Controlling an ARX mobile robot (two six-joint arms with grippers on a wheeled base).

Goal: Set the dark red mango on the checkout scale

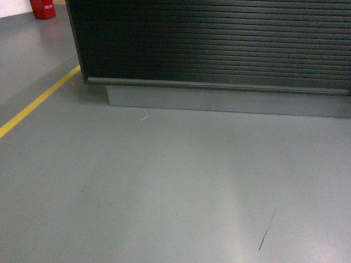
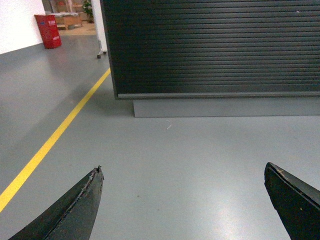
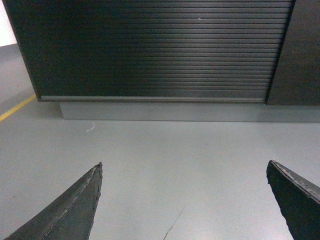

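checkout (image 1: 225, 41) top cut off by frame | red obj (image 1: 40, 3) top-left cropped

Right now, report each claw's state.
Left claw: open, holding nothing.
Right claw: open, holding nothing.

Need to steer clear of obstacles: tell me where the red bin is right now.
The red bin stands far left at the top of the head view, against the white wall, beyond the yellow floor line and left of the checkout.

Glossy grey floor (image 1: 173, 189) with a yellow line (image 1: 32, 106); white wall (image 2: 20, 25).
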